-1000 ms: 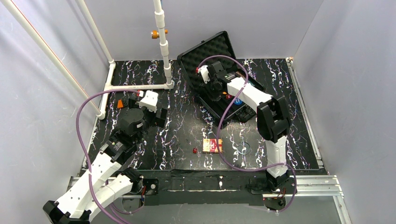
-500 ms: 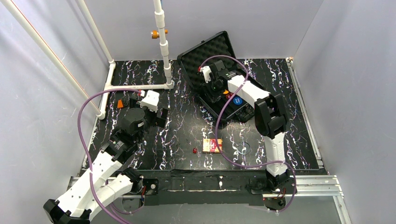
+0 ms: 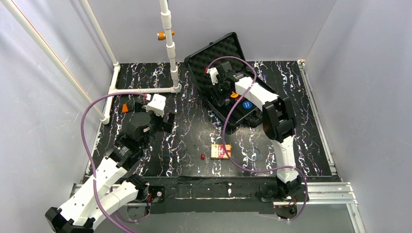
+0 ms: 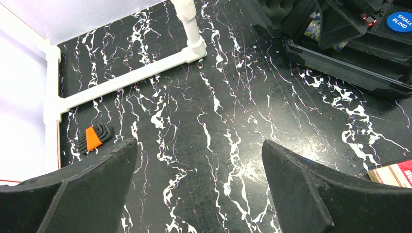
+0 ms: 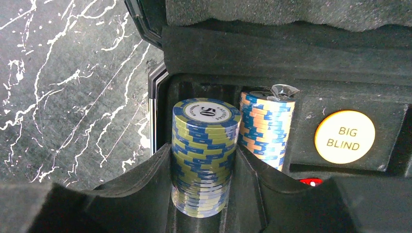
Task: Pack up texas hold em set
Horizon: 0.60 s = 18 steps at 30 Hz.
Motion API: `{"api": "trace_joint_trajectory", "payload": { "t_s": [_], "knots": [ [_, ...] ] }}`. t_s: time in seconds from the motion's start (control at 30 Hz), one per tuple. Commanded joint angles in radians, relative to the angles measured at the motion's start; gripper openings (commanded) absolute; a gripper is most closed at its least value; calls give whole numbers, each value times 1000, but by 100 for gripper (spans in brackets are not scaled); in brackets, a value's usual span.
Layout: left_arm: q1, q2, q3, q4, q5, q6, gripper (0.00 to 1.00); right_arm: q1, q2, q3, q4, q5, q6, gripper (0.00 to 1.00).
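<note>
one chip stack (image 5: pixel 204 127) pinched in right hand (image 5: pixel 203 158)

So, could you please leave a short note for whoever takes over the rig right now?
Left hand: open and empty, above the table.
Right hand: inside the open case, shut on the green 50 chip stack.
Done: an orange-blue chip stack, the Big Blind disc and the Small Blind disc are in the case.
Left: release the green stack in the case, pack the card box and the red die, both lying on the table near the arms, then close the lid.
</note>
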Motion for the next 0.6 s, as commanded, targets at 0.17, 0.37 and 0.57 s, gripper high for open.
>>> {"api": "trace_joint_trajectory", "payload": {
  "t_s": [0.17,0.37,0.57],
  "knots": [
    [-3,-4,-5,10,0,8,99,-2,-1,74,23,-31,18,47],
    [-3,-4,-5,9,0,10,99,-2,-12,79,18,-23,21,62],
    [-3,-6,-5,10,2,10,99,-2,-28,83,12,-19,28,71]
  ]
}}
